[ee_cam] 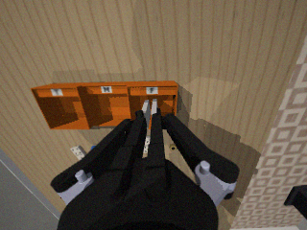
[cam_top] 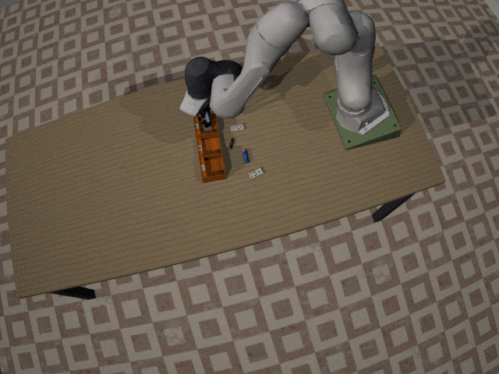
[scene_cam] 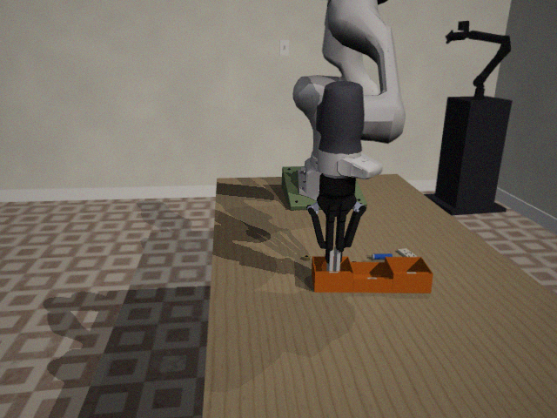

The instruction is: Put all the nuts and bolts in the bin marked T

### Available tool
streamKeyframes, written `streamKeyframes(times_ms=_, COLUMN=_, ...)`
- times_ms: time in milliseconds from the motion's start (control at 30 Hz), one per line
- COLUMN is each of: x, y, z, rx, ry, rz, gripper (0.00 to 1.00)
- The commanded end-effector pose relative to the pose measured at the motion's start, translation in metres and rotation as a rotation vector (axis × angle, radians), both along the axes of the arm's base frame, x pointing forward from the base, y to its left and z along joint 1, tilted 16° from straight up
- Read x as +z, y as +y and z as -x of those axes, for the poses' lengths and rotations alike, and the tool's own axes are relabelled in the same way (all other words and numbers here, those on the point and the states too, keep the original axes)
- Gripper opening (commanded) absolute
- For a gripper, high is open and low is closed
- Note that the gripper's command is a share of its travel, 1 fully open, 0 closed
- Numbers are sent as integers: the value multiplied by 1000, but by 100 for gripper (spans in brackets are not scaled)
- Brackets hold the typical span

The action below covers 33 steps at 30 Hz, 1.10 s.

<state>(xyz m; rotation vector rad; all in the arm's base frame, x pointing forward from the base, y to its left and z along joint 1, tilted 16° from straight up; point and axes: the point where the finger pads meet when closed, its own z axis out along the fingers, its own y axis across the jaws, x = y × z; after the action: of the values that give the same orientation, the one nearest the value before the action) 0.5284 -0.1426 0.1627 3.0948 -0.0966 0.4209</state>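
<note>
Though beside three bins (scene_cam: 373, 283), two dominoes (cam_top: 255, 173).

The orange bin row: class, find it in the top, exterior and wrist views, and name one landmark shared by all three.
Top: orange bin row just left of centre, running up-down, below the wrist.
Exterior: low, right of centre, running left-right.
Wrist: upper left.
Shared landmark: the gripper, fingers together, reaching into the row's end compartment.

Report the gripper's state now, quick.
Gripper: closed, holding nothing, fingertips down in the orange bin marked T.
</note>
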Motion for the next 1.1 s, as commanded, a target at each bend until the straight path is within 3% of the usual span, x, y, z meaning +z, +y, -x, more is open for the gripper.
streamKeyframes(times_ms=0, x=0, y=2, z=-1, rx=7, ry=-2, rz=1, gripper=5)
streamKeyframes(times_ms=367, x=0, y=2, z=-1, rx=7, ry=-2, rz=1, gripper=5)
streamKeyframes(times_ms=1067, x=24, y=2, z=6, rx=7, ry=-2, rz=1, gripper=5)
